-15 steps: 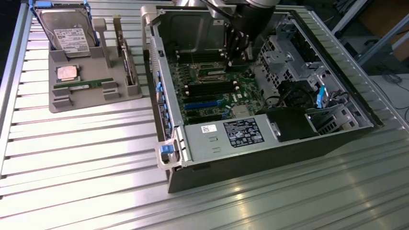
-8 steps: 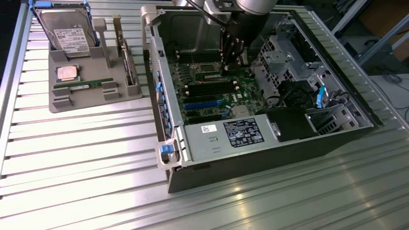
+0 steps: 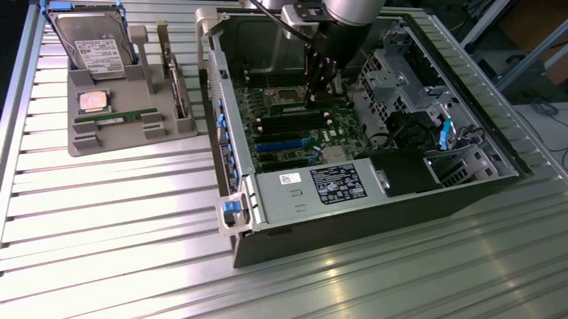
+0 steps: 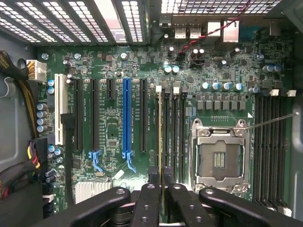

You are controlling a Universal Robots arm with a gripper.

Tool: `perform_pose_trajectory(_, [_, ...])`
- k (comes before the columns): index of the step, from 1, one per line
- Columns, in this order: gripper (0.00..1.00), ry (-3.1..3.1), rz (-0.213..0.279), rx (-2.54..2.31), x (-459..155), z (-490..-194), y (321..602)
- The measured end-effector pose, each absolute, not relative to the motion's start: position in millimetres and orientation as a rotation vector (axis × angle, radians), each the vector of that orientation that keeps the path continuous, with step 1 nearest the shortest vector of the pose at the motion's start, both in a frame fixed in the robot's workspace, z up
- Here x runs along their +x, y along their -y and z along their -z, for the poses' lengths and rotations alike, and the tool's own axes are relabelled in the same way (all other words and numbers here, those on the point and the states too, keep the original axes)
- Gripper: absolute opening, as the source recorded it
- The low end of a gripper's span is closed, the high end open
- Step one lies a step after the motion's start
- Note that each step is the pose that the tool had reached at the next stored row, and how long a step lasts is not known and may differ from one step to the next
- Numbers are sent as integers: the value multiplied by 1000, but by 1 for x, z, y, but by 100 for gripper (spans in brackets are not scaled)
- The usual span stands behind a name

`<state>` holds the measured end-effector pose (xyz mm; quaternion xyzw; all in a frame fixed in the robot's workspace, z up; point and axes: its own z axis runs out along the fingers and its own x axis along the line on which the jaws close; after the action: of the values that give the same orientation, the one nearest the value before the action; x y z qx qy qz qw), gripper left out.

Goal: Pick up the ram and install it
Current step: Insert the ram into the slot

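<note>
One ram [image 4: 158,137] stick stands on edge between the two inner fingers [image 4: 146,203] of the claw [image 4: 161,189], which is nearly closed but starting to open. In the wrist view the stick runs as a thin edge-on line along one of the black memory slots [image 4: 166,132] just beside the CPU socket [image 4: 219,153], whose metal frame is open and bare. Whether the stick is fully seated in the slot or only resting over it cannot be told.

In the exterior view the arm [image 3: 342,20] reaches down from above into the open computer case [image 3: 355,199], with the claw [image 3: 318,90] low over the green motherboard [image 3: 293,129], near the row of dark slots. A silver power supply [image 3: 320,186] with a black label sits at the near end of the case.

On the exterior view's left, right beside the case, a grey parts holder [image 3: 116,133] rests on the ribbed metal counter [image 3: 133,219]. It carries a hard drive [image 3: 93,43] with a white label, standing tilted at the far end, a square silver CPU chip [image 3: 94,101] lying flat, and a second ram stick [image 3: 116,118] lying across two cradles just in front of the chip. An expansion card [image 3: 177,86] stands upright along the holder's edge nearest the case.
</note>
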<state>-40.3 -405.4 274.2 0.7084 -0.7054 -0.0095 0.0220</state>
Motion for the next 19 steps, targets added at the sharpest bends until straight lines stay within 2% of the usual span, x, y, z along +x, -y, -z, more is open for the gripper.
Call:
perform_pose_trajectory(14, [13, 2187, 29, 2193, -40, -246, 408])
perform_pose_trajectory(19, [13, 2200, 12, 2165, -40, -241, 405])
